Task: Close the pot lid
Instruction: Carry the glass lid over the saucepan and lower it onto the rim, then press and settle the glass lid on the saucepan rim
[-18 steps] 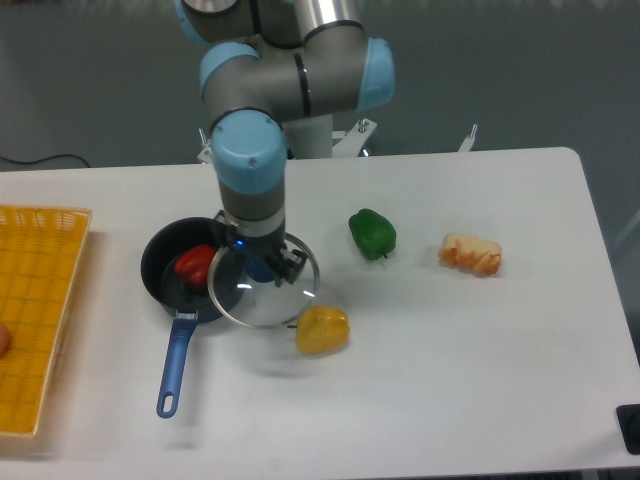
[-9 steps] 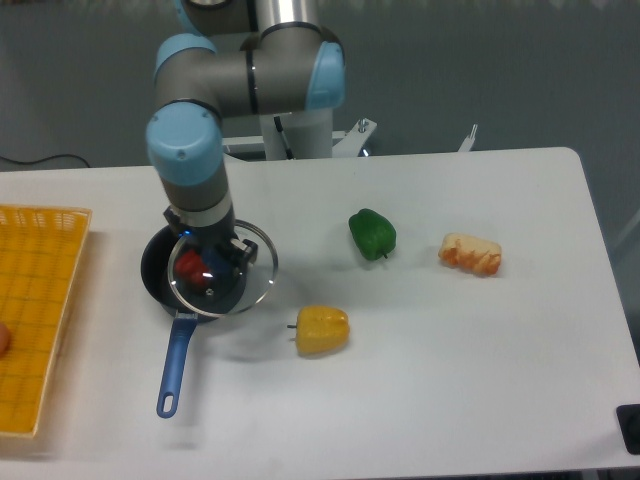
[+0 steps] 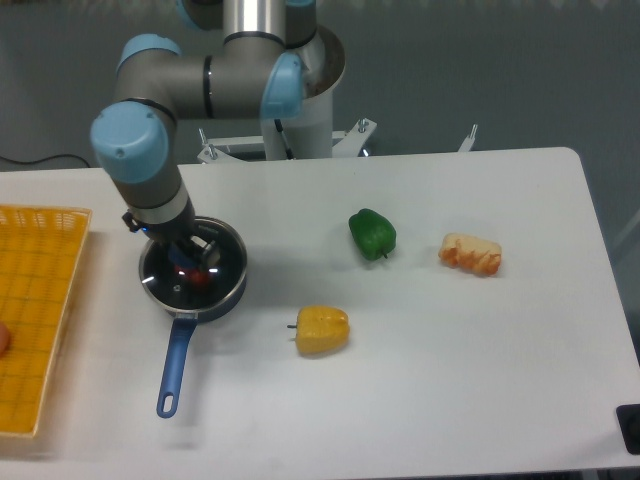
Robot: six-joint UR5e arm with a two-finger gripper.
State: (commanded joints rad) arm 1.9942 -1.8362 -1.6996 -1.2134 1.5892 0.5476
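Note:
The pot is a small dark saucepan at the table's left, its long blue handle pointing toward the front edge. The glass pot lid hangs over the pot and covers nearly all of it; I cannot tell whether its rim touches the pot. My gripper reaches straight down onto the lid's centre and is shut on the blue knob, which its fingers mostly hide. A red item shows through the glass inside the pot.
A yellow basket lies at the left edge. A yellow pepper sits right of the pot handle, a green pepper farther back, and an orange-white food piece to the right.
My gripper has carried the lid leftward from beside the yellow pepper to directly over the pot, and the arm has swung left with it.

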